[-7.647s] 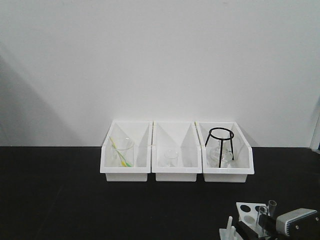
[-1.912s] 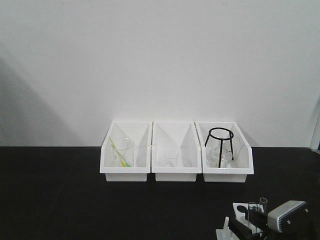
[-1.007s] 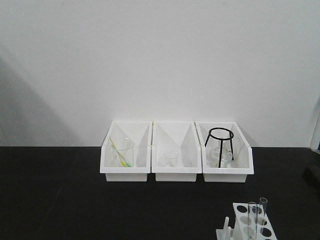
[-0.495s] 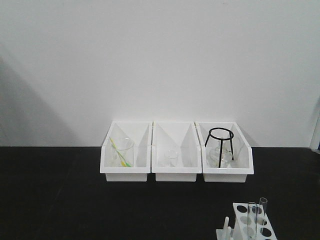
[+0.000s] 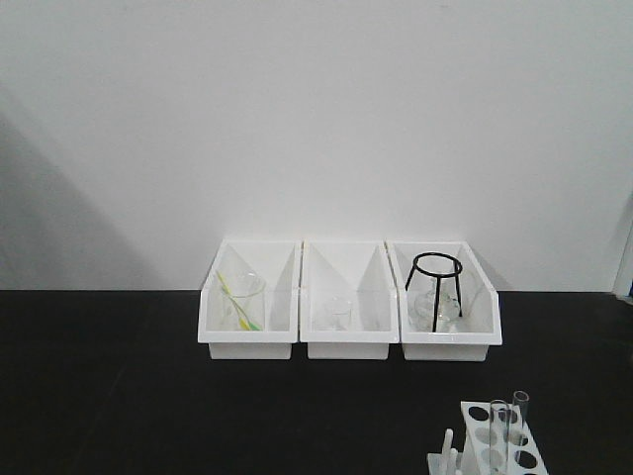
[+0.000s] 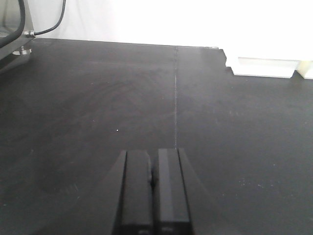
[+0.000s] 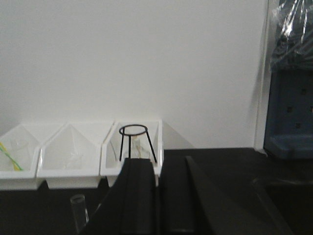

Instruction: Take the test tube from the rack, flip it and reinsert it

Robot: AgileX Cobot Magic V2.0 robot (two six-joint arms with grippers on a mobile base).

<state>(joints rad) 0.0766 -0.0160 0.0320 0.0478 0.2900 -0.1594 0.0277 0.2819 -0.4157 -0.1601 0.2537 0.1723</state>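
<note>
The black tabletop (image 5: pixel 148 396) carries three white open-front bins (image 5: pixel 348 297) at the far side and the rack (image 5: pixel 499 443) at the near right corner. Two clear test tubes (image 5: pixel 509 426) stand upright in adjacent rack holes; which of them is the task's tube cannot be told. The left gripper (image 6: pixel 152 193) hangs over bare table on the left, well apart from the rack, its jaws pressed together on nothing. The right gripper (image 7: pixel 157 196) is likewise closed and empty, raised near the rack, with one tube rim (image 7: pixel 78 201) showing below and to its left. Risk: the glass tubes stand close together, so a descent with misaligned jaws could strike the neighbouring tube or tip the light rack.
</note>
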